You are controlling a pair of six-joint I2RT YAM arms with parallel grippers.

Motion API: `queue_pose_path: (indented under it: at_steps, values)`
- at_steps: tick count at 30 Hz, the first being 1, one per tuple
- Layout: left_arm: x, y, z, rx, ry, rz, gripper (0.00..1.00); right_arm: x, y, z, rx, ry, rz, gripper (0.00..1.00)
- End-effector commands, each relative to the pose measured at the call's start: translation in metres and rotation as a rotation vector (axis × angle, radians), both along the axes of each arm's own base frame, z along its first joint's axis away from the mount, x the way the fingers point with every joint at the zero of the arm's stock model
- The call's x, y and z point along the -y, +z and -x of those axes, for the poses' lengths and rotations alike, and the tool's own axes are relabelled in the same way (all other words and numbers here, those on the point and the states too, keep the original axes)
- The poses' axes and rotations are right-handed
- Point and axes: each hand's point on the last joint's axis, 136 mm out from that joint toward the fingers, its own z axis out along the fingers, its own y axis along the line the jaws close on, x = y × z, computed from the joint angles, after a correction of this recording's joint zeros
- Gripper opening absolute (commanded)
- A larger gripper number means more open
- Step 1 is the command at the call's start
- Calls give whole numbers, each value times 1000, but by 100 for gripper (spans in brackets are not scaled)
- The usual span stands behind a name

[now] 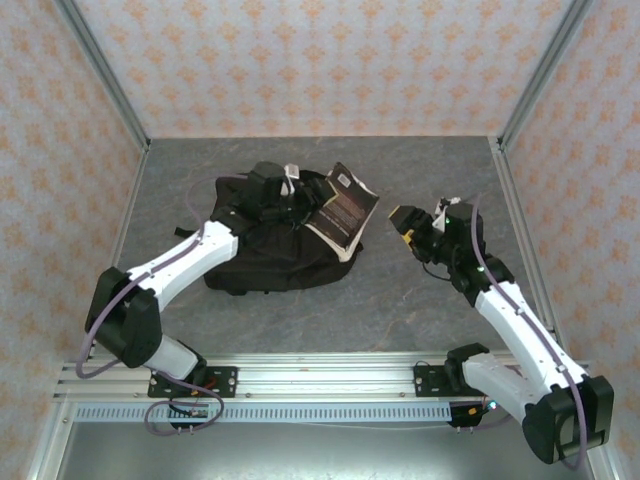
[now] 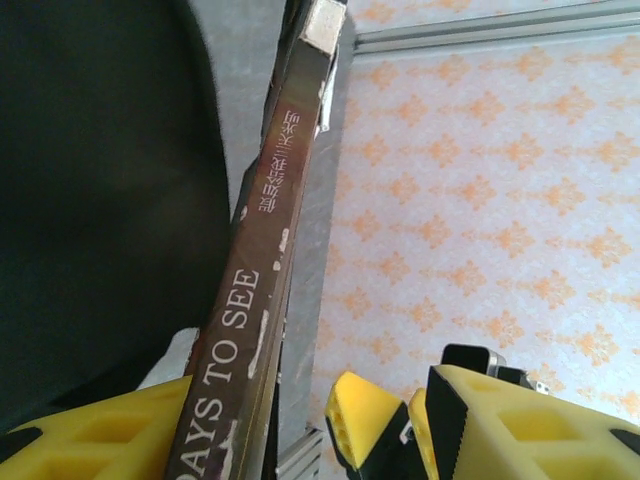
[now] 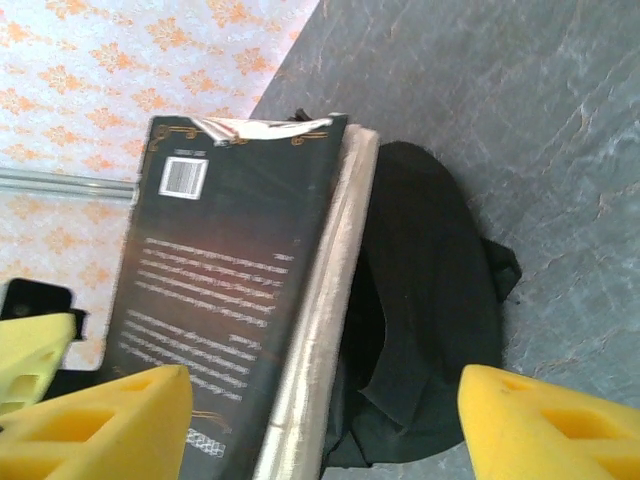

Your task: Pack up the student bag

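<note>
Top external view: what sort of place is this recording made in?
Probably a purpose-built robot test cell, not a real room: a grey stone-patterned tabletop enclosed by orange-patterned wallpaper panels in bare aluminium posts, with a slotted aluminium mounting rail along its near edge.

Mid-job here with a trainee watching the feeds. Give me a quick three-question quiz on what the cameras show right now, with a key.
1. True or false: the right gripper is clamped on the book.
2. Where does the book sit relative to the student bag? A) propped at the bag's side nearer the right arm; B) flat on the table by the left arm's base; C) hidden under the bag.
3. Fill in: in the left wrist view, the English words readable on the book's spine are "DAYS TO ___".

Key: 1 false, its fingers stand open and apart from the book; 2 A; 3 SEE.
</note>
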Motion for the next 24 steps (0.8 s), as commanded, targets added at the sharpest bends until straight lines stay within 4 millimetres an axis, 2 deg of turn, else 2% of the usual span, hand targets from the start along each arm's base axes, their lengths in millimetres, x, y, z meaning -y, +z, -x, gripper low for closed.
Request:
queue_pose_path:
  at_steps: [1, 4, 7, 11, 14, 20, 24]
  values:
    - [-6, 59, 0, 206, -41, -64, 0, 11, 13, 3, 38, 9, 129, 74]
    - [-17, 71, 11, 287, -98, -221, 0, 12, 32, -1, 114, 24, 177, 87]
    - [-29, 83, 24, 359, -150, -321, 0, 6, 54, -7, 189, 69, 198, 91]
    - [-39, 95, 47, 439, -262, -430, 0, -19, 84, -19, 371, 176, 156, 92]
    - [-36, 100, 66, 456, -356, -373, 0, -42, 100, -29, 507, 282, 144, 93]
    - [-36, 109, 81, 435, -397, -224, 0, -82, 84, -55, 473, 563, 194, 96]
    - [-35, 116, 88, 450, -409, -193, 0, -107, 85, -48, 493, 762, 86, 98]
